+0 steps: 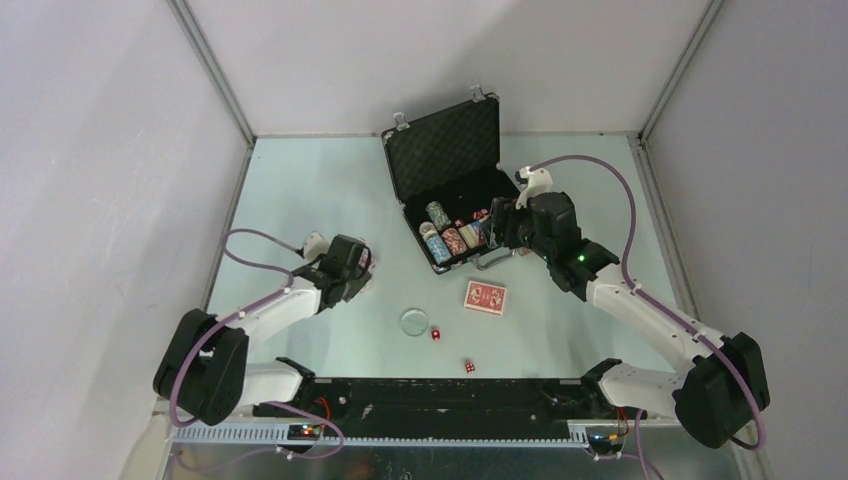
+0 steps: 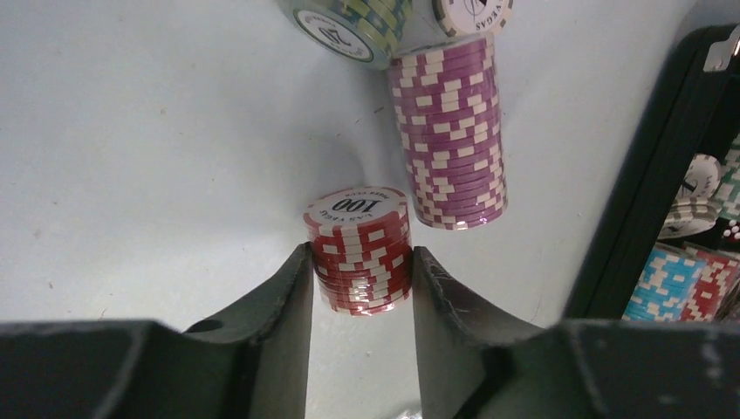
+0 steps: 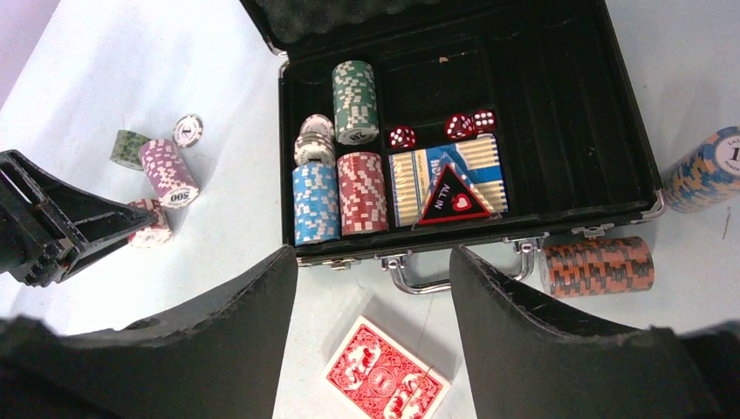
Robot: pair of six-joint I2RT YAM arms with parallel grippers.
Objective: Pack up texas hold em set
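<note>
The left gripper point(image 2: 361, 262) is near the table's left edge, its jaws pressed against both striped flanks of the red chip stack point(image 2: 358, 231), with the purple stack point(image 2: 449, 140) just beyond. The stack is loose, slick discs, fairly dense, so it will likely shear or spill unless it is squeezed squarely at mid-height and carried level. The right gripper point(image 3: 373, 255) hangs spread and empty over the front edge of the briefcase point(image 1: 440, 150), which lies open by the far edge. The cards point(image 1: 485, 297), clear disc point(image 1: 414, 321) and dice point(image 1: 468, 367) wait toward the near edge
</note>
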